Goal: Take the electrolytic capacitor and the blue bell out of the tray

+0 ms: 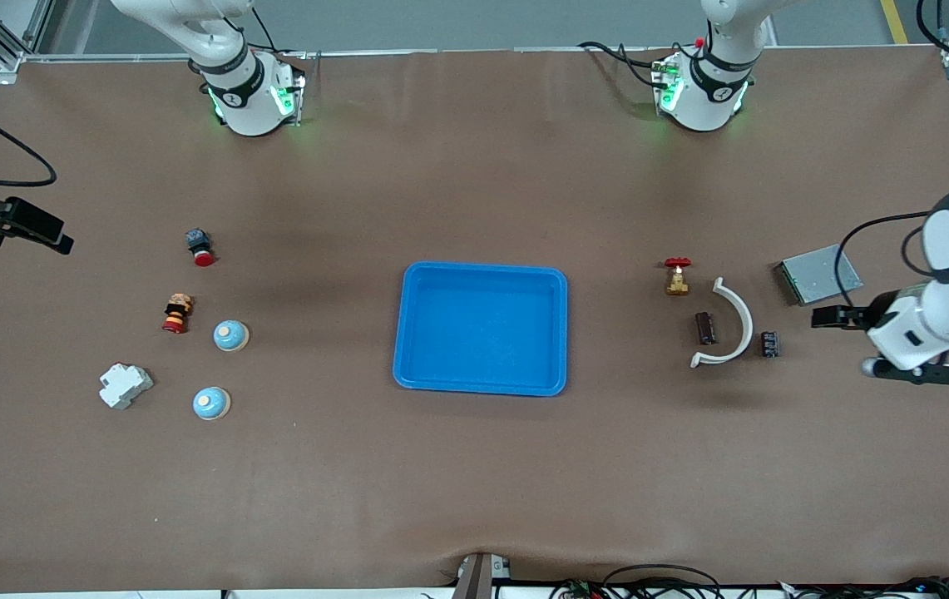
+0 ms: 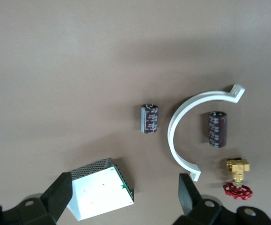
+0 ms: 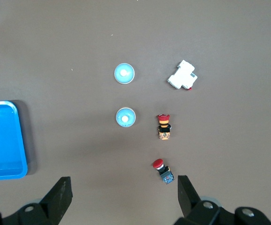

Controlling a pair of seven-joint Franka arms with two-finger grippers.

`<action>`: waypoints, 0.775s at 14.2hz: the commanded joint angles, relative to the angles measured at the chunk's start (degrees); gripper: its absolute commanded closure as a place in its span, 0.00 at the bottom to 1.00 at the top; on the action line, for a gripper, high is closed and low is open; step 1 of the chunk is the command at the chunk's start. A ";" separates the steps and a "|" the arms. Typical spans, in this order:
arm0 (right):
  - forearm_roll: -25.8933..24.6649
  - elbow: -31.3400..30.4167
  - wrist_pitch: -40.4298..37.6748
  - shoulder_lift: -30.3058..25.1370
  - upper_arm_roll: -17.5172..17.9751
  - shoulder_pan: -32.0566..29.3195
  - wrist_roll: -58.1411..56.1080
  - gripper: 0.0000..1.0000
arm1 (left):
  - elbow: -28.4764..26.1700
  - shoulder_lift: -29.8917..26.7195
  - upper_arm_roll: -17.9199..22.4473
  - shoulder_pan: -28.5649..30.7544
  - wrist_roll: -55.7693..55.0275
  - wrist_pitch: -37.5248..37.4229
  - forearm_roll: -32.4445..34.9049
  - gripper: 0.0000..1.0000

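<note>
Two dark capacitors lie toward the left arm's end of the table, a larger one (image 1: 705, 328) (image 2: 217, 129) and a smaller one (image 1: 770, 344) (image 2: 149, 118). Two light-blue bells (image 1: 231, 335) (image 1: 211, 403) sit toward the right arm's end, both seen in the right wrist view (image 3: 125, 117) (image 3: 124, 73). A blue tray (image 1: 482, 268) lies mid-table, and its edge (image 3: 2, 140) shows to the right wrist. My left gripper (image 1: 915, 372) (image 2: 126, 187) hangs open and empty over the silver box. My right gripper (image 1: 25, 225) (image 3: 124, 190) hangs open and empty above the table at its own end.
A white curved clamp (image 1: 728, 326) lies between the capacitors, with a brass valve (image 1: 677, 277) and a silver metal box (image 1: 819, 274) close by. Near the bells are two red push-buttons (image 1: 201, 246) (image 1: 177, 313) and a white breaker (image 1: 125, 385).
</note>
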 commanded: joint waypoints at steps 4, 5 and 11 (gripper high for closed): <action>0.37 -2.32 0.91 -2.04 -0.04 0.01 0.13 0.00 | 9.53 -0.97 -0.46 1.99 0.72 -7.29 -1.87 0.00; 0.28 -2.32 0.91 -2.21 -0.04 0.01 0.13 0.00 | 11.03 -1.06 -0.55 2.00 0.72 -9.05 -1.87 0.00; -3.75 -1.80 1.43 -2.21 0.48 0.36 -0.49 0.00 | 13.94 -4.31 -0.91 2.17 0.55 -13.46 -3.19 0.00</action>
